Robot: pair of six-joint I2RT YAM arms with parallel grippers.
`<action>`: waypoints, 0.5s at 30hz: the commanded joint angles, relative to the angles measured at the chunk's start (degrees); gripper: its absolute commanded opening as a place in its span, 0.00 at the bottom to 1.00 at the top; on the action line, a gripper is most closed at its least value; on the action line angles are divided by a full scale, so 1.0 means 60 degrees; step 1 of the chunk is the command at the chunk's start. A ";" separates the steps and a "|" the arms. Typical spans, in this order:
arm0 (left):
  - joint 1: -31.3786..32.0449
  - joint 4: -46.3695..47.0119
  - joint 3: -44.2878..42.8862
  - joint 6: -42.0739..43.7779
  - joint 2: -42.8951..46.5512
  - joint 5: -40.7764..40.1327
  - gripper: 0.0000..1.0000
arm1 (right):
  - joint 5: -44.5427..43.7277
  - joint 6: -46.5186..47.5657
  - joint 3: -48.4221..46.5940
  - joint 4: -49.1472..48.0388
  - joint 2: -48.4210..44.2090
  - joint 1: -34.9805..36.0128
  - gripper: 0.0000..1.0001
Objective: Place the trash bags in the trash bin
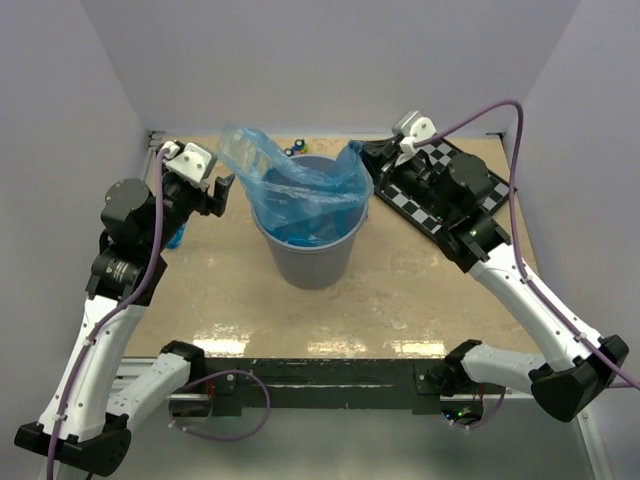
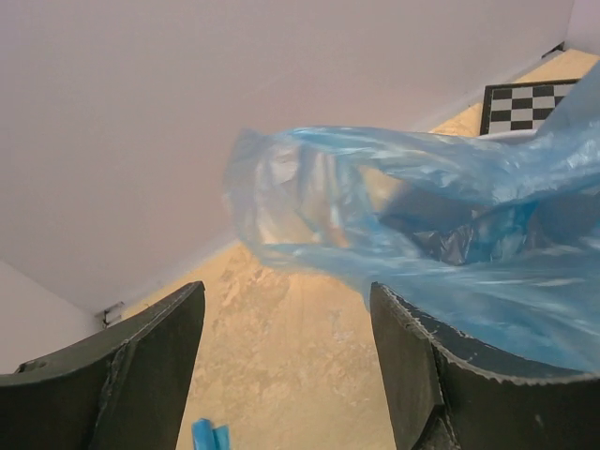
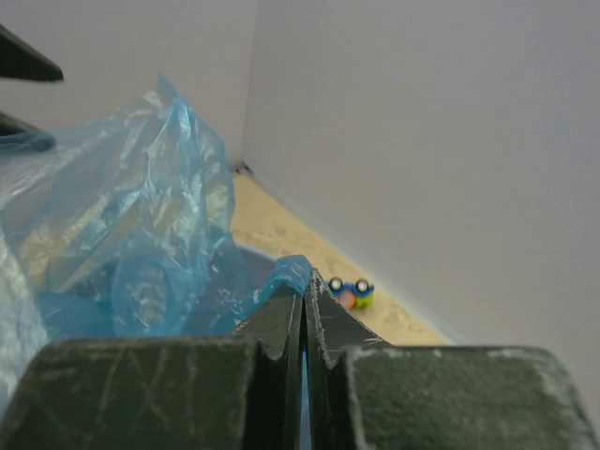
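Observation:
The round grey trash bin [image 1: 312, 260] stands mid-table. A wide sheet of blue trash bag [image 1: 290, 180] drapes over and into it, with one flap rising at the back left. It takes up the right part of the left wrist view [image 2: 441, 234] and the left part of the right wrist view [image 3: 131, 225]. My right gripper [image 1: 358, 152] is shut on a corner of the bag at the bin's right rim; the film pokes out at the fingertips [image 3: 298, 274]. My left gripper [image 1: 222, 190] is open and empty, just left of the bag's raised flap. More blue film [image 1: 177, 236] lies under the left arm.
A black-and-white checkerboard [image 1: 440, 185] lies at the back right under the right arm. A small blue, orange and green toy [image 3: 351, 292] sits by the back wall, also in the top view [image 1: 293, 150]. White walls close the back and sides.

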State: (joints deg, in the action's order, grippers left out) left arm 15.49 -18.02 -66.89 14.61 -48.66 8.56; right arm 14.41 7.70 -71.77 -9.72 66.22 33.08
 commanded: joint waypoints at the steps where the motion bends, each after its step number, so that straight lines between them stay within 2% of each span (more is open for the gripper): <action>1: -0.0061 0.0324 -0.0145 -0.0795 -0.0077 -0.0635 0.75 | -0.0367 0.0210 0.0462 0.0344 -0.0327 -0.0166 0.00; 4: -0.0061 0.0235 -0.0306 -0.0809 -0.0238 -0.0796 0.74 | -0.0352 0.0268 0.0418 0.0578 -0.0401 -0.0225 0.00; 6: -0.0076 0.0250 -0.0612 -0.0940 -0.0472 -0.0695 0.77 | -0.0323 0.0400 0.0360 0.0812 -0.0445 -0.0240 0.00; 11: -0.0076 -0.1519 -0.3201 -0.1598 -0.2271 0.1792 0.80 | -0.0117 0.0606 0.0111 0.1486 -0.0562 -0.0240 0.00; 15: -0.0076 -0.2341 -0.4128 -0.2695 -0.3123 0.3564 0.81 | -0.0132 0.0489 0.0169 0.1532 -0.0650 -0.0240 0.00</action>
State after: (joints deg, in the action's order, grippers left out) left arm 15.38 -25.36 -86.32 6.61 -64.38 16.73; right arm 13.13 10.22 -68.66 -1.28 64.01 31.81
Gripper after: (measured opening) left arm 0.804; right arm 0.006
